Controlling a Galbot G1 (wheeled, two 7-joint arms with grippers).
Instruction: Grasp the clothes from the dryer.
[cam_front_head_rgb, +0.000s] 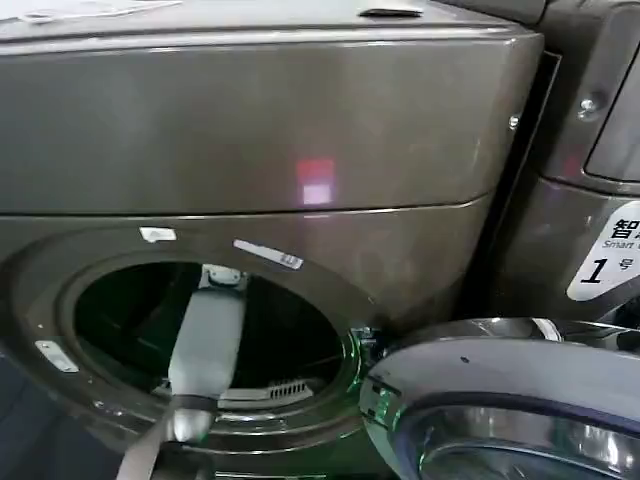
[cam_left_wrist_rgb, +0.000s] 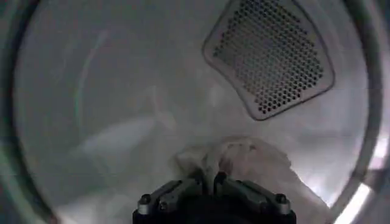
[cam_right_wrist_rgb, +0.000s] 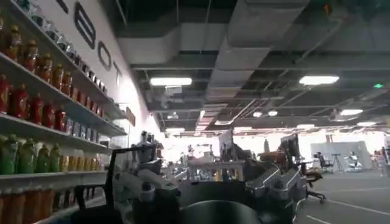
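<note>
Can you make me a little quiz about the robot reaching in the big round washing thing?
1. True or false: the left arm goes into the dryer through its round opening.
2. What lies just past the left hand in the drum: A) the clothes, B) a shoe, C) a ball?
3. Fill in: the round door stands ____.

Key: 1 true; 2 A; 3 open.

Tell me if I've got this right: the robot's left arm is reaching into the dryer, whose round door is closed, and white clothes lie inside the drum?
Not quite: the dryer's round door is open, swung aside in the head view. The left arm does reach in, and the left gripper is at the white clothes.
</note>
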